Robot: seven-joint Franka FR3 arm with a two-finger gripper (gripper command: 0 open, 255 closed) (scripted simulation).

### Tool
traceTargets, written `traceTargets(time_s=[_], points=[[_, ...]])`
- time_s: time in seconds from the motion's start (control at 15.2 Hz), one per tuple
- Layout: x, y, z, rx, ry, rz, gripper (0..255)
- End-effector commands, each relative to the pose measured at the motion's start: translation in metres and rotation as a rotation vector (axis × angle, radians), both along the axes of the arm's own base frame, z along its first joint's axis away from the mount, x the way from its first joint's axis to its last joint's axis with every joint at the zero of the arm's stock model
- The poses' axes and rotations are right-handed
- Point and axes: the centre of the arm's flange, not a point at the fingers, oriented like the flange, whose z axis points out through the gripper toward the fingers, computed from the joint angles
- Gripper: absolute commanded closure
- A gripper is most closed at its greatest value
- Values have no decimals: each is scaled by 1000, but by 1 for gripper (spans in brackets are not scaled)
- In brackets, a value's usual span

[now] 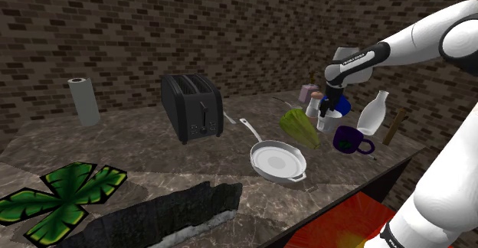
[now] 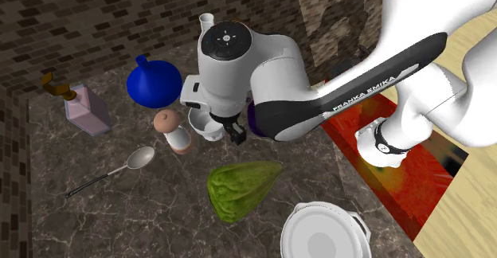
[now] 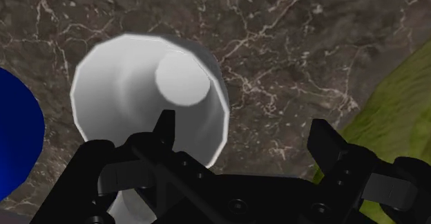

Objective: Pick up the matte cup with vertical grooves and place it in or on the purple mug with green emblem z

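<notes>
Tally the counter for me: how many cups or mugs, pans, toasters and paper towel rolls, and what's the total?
Cups or mugs: 2, the white cup and the purple mug.
Pans: 1, the pan.
Toasters: 1, the black toaster.
Paper towel rolls: 1, the paper towel roll.
Total: 5.

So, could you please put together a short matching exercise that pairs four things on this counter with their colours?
Things:
1. toaster
2. frying pan
3. mug
4. lettuce

Colours:
A. green
B. purple
C. black
D. white

Pairs: 1-C, 2-D, 3-B, 4-A
</notes>
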Motion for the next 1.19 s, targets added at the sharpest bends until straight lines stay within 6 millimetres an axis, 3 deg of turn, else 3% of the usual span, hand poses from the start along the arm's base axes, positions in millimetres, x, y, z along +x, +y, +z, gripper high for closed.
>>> traceTargets(time_s=[0.0, 0.46, 0.99, 1.06, 1.12], points=[[3, -13, -10, -9, -1, 2, 0], [3, -18, -44, -9, -1, 2, 0], [3, -18, -44, -9, -1, 2, 0], [3, -18, -44, -9, -1, 2, 255], [3, -18, -44, -9, -1, 2, 255]])
